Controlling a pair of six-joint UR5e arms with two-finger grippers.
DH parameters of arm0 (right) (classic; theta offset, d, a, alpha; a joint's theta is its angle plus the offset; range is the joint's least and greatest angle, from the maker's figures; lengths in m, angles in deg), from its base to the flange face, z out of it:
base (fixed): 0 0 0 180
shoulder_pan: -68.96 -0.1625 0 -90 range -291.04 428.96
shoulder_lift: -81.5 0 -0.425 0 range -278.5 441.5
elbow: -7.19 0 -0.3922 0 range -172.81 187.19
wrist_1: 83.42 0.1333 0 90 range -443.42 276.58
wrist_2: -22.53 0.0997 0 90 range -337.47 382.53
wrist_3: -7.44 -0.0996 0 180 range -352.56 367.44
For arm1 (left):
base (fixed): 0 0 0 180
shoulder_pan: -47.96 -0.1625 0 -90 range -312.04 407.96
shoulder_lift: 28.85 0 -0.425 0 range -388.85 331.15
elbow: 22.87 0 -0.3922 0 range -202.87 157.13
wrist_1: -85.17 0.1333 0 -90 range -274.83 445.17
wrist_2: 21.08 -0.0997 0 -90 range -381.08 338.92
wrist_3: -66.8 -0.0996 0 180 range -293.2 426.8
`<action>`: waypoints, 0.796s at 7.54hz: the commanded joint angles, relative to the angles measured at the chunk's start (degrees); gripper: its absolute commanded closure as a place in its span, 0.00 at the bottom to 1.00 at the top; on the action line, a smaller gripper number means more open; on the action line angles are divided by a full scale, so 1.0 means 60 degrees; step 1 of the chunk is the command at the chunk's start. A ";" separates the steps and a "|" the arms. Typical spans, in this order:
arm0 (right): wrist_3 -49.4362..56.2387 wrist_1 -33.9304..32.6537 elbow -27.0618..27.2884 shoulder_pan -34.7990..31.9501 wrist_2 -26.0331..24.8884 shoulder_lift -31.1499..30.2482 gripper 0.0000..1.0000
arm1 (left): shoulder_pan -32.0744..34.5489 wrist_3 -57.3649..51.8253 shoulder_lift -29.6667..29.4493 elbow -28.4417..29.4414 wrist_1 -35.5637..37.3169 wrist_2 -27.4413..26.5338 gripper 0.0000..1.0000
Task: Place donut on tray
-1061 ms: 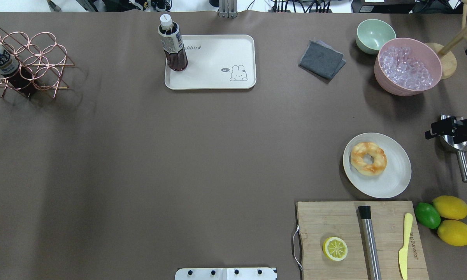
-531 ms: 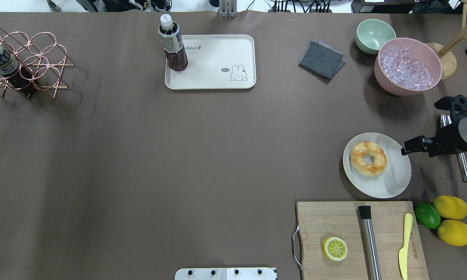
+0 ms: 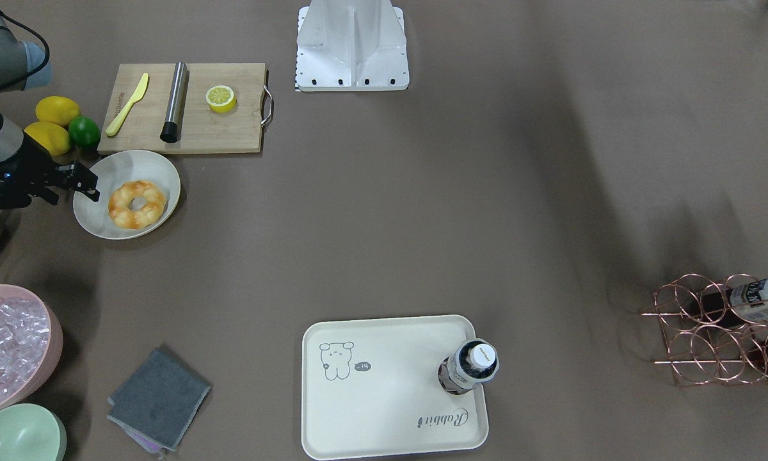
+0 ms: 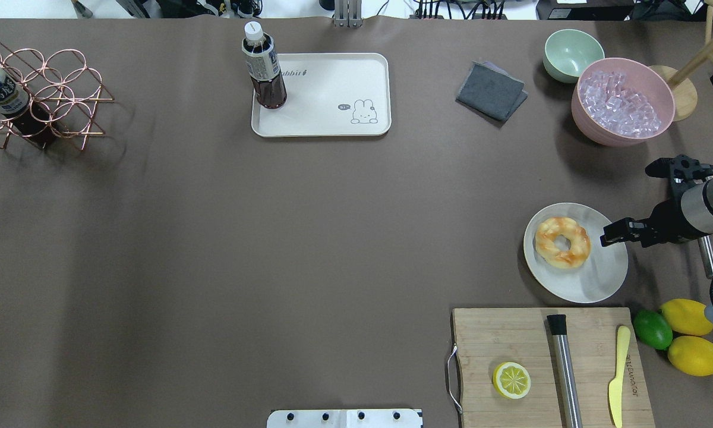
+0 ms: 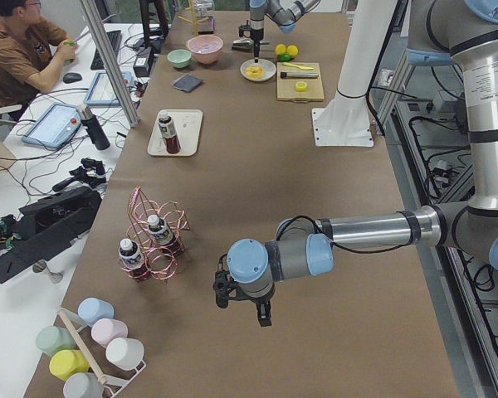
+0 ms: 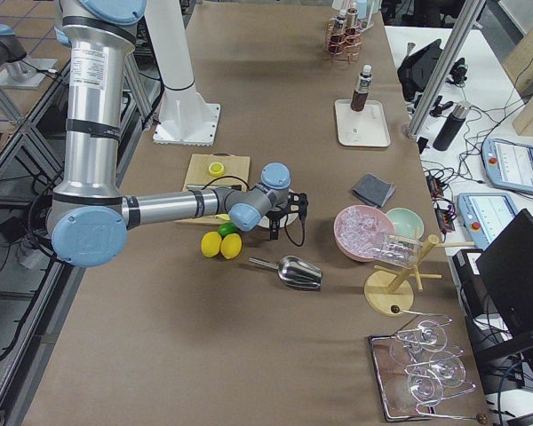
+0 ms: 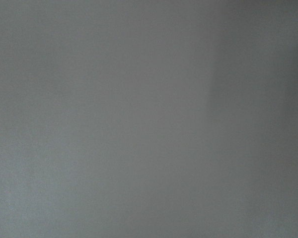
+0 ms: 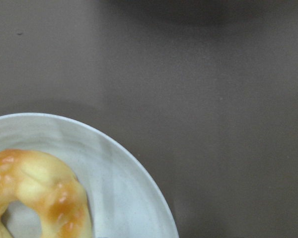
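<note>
The donut (image 4: 562, 242), a golden-orange ring, lies on a round off-white plate (image 4: 600, 279) at the right of the table; it also shows in the front view (image 3: 137, 203) and at the lower left of the right wrist view (image 8: 35, 193). The cream tray (image 4: 333, 119) with the rabbit drawing sits far back in the middle. My right gripper (image 4: 609, 233) hovers over the plate's right rim, just right of the donut, open and empty. My left gripper (image 5: 242, 308) shows only in the exterior left view, over bare table; I cannot tell if it is open or shut.
A dark drink bottle (image 4: 263, 65) stands on the tray's left corner. A cutting board (image 4: 511, 333) with a lemon half (image 4: 511, 380), metal rod and knife lies near the plate. Lemons and a lime (image 4: 652, 329), an ice bowl (image 4: 622, 101), a grey cloth (image 4: 491, 90) and a copper rack (image 4: 47, 95) are around.
My right arm has moved left from over the metal scoop towards the plate; its gripper now reaches over the plate's right rim. The donut has not moved.
</note>
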 commanded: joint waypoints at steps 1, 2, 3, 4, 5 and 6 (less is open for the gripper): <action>0.0008 0.0000 -0.0228 0.0048 -0.0007 0.0129 0.25 | 0.0000 0.0013 0.0001 -0.0042 -0.0008 -0.0008 0.02; -0.0007 0.0000 -0.0316 0.0063 -0.0007 0.0260 0.30 | 0.0000 0.0013 0.0001 -0.0043 -0.0008 0.0006 0.02; -0.0007 0.0000 -0.0360 0.0063 -0.0007 0.0276 0.43 | 0.0000 0.0013 0.0001 -0.0043 -0.0008 0.0006 0.02; -0.0007 0.0000 -0.0375 0.0063 -0.0007 0.0276 0.66 | 0.0000 0.0013 -0.0013 -0.0057 -0.0008 0.0006 0.02; -0.0007 0.0000 -0.0375 0.0063 0.0007 0.0276 0.88 | 0.0000 0.0013 -0.0013 -0.0057 -0.0008 0.0006 0.02; 0.0036 0.0000 -0.0375 0.0063 0.0007 0.0276 1.00 | 0.0000 0.0013 -0.0013 -0.0057 -0.0008 0.0006 0.02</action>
